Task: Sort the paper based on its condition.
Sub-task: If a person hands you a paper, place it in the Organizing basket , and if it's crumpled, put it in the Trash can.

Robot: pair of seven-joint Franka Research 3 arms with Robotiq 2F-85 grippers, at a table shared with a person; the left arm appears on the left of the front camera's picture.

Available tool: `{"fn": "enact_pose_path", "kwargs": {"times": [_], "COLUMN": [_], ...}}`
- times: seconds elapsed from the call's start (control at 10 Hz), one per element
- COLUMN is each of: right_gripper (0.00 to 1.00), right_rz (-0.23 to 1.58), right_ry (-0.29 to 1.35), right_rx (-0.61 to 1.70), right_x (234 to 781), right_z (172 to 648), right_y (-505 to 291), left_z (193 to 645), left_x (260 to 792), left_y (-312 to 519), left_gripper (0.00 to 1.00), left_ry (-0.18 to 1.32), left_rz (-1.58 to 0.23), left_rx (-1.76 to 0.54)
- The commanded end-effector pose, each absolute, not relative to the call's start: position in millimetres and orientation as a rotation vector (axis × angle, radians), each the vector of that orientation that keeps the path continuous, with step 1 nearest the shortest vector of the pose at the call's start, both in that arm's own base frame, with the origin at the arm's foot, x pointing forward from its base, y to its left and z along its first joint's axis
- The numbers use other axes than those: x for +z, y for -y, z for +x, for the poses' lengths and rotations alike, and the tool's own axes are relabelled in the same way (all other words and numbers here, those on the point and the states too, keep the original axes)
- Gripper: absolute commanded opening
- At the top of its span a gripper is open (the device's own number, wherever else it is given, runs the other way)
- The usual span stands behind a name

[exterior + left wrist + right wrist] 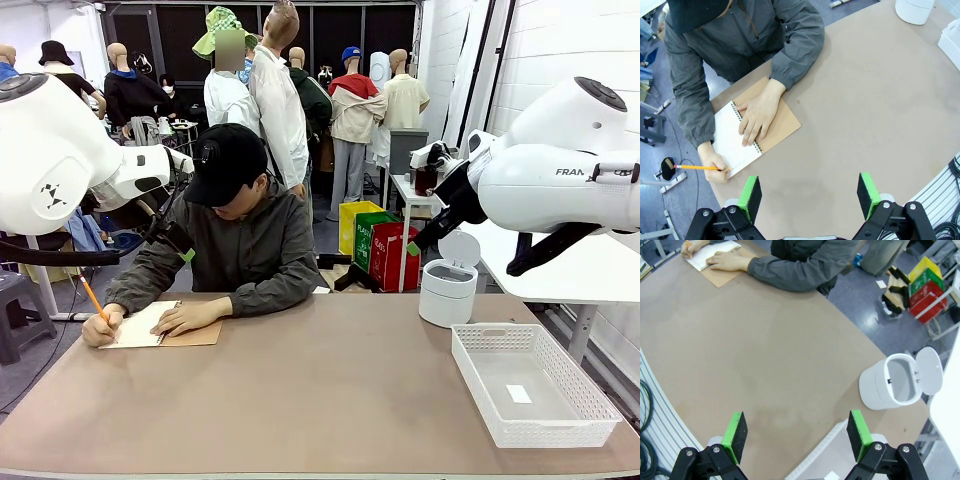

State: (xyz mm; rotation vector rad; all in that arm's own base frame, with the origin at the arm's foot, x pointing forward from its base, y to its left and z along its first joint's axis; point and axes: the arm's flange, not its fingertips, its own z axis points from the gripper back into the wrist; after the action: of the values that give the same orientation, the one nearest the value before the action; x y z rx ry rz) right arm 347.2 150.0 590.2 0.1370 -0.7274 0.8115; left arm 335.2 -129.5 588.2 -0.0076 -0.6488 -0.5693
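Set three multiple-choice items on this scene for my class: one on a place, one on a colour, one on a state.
1. Where does the basket stand?
A. On the table, at the robot's right.
B. On the table, at the robot's left.
C. On the floor.

2. What colour is the pencil?
A. Blue.
B. Orange.
C. Green.

3. How is the bin's lid?
A. Shut.
B. Gone.
C. Open.

Key:
1 A: it sits on the tabletop at the right side of the front view.
2 B: the shaft in the person's hand is orange.
3 C: the lid is tipped back and the inside shows.
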Motion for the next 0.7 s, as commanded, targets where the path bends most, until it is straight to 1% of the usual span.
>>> {"fn": "enact_pose_path", "kwargs": {"times": [0.0, 0.6], "right_gripper": [1.0, 1.0], "right_rz": [0.139, 0.139], "right_ry": [0.727, 0.727], "right_rx": [0.812, 0.812], "right_x": [590.2, 590.2], "right_z": [347.3, 347.3], "right_y": [-149.8, -149.8], "left_z": [336.1, 336.1], "left_x": [590.0, 590.0], "left_y": [129.9, 129.9], "left_gripper": [1.0, 1.0], "left_ry": [0.647, 0.647], "left_rz": [-0.007, -0.007], "left_rx": [-0.569, -0.569]}}
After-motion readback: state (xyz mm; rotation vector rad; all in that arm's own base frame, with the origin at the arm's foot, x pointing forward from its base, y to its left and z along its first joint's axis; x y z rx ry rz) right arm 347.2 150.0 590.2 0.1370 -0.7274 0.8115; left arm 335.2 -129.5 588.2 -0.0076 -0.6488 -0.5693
